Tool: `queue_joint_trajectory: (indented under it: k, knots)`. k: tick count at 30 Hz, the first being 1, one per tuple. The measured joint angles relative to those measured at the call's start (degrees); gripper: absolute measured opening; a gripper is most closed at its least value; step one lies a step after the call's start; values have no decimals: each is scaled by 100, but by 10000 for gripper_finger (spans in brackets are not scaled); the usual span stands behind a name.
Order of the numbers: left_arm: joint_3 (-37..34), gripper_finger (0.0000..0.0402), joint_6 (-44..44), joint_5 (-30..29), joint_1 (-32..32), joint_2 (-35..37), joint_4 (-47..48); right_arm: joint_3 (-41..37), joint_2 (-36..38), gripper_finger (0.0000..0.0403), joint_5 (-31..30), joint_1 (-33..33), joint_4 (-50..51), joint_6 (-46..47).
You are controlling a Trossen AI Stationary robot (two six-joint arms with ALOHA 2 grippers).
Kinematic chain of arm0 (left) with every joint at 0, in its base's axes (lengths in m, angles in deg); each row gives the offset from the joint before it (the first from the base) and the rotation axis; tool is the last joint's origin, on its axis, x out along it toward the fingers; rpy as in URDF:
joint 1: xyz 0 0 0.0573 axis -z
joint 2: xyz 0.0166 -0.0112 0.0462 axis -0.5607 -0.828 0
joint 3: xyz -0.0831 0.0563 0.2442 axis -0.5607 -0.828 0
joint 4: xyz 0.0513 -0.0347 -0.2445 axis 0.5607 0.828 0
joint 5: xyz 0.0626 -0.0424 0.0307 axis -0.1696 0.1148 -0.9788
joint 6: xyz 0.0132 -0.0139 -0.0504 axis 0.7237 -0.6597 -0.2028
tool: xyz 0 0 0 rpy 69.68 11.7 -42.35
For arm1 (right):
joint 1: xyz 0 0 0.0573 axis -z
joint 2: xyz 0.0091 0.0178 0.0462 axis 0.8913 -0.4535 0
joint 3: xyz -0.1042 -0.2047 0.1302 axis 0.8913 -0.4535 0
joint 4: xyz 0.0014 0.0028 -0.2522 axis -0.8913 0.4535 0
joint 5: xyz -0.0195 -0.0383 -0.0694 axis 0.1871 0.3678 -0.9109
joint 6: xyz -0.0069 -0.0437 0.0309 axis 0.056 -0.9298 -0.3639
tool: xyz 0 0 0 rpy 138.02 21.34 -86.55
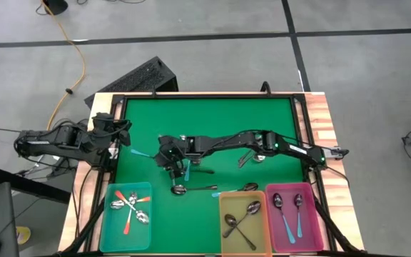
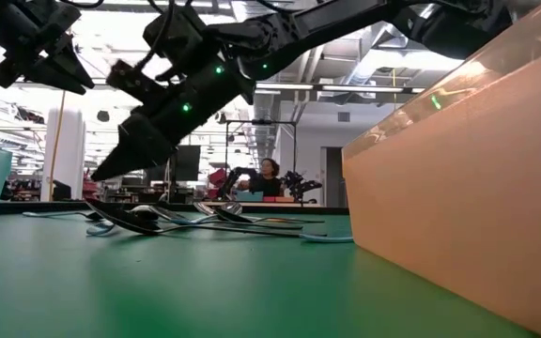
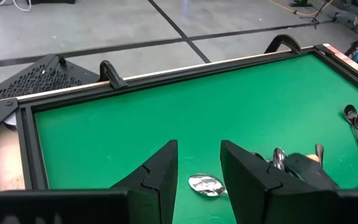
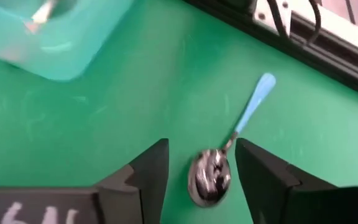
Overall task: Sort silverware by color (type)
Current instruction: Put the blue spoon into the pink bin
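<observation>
A spoon with a light blue handle (image 4: 253, 106) lies flat on the green mat (image 1: 212, 121); in the high view its handle (image 1: 140, 152) shows left of my right gripper. That gripper (image 4: 201, 146) hangs open just above the spoon's bowl (image 4: 210, 177), one finger on either side, touching nothing. More spoons lie loose on the mat: another blue-handled one (image 1: 186, 170), dark ones (image 1: 191, 189) and a few (image 1: 248, 157) under the right arm. My left gripper (image 1: 125, 133) waits open and raised over the mat's left edge, with nothing between its fingers (image 3: 160, 168).
Along the near edge stand a teal bin (image 1: 109, 225) with orange-red-handled spoons, a yellow bin (image 1: 223, 228) with dark spoons and a pink bin (image 1: 318, 228) with blue-handled spoons. A black frame (image 1: 205, 96) rims the mat. A person sits far behind the table (image 2: 269, 176).
</observation>
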Motion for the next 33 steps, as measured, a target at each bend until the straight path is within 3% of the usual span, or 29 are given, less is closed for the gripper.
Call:
queue_joint_trajectory:
  k: [23,33]
  knots:
    - [0,105,2,-4,2,-2,0,-383,-100,195,188,110,-389,-82]
    - [0,105,2,7,2,0,4,-361,-365,194,289,188,-626,428]
